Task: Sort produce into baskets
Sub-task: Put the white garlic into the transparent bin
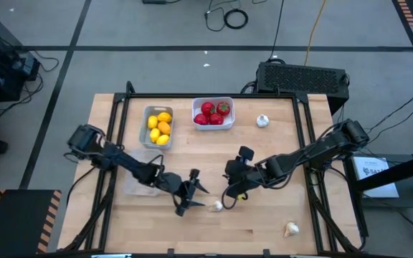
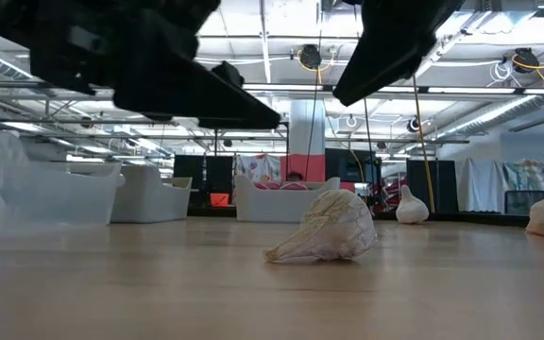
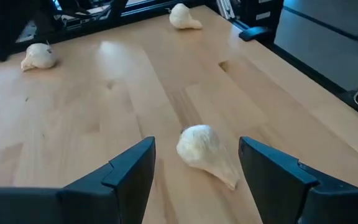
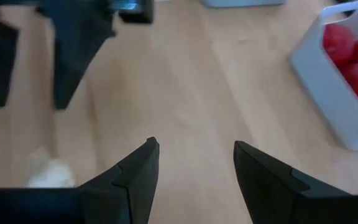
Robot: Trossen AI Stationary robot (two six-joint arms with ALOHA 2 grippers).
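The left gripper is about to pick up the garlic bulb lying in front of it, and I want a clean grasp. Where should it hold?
Grip the garlic bulb across its round body, from above. It lies on its side, tapered stem end toward the open left gripper, and that end looks too thin to hold.

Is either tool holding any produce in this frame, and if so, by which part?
Nothing is held. The left tool is open short of a garlic bulb lying on the table; the right tool is open and empty.

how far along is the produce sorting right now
Done: yellow and orange lemons fill the grey basket, red fruits the white basket. In hand: the open left pincer points at one whitish garlic bulb. Left: three bulbs; the clear plastic basket seems to hold one already.
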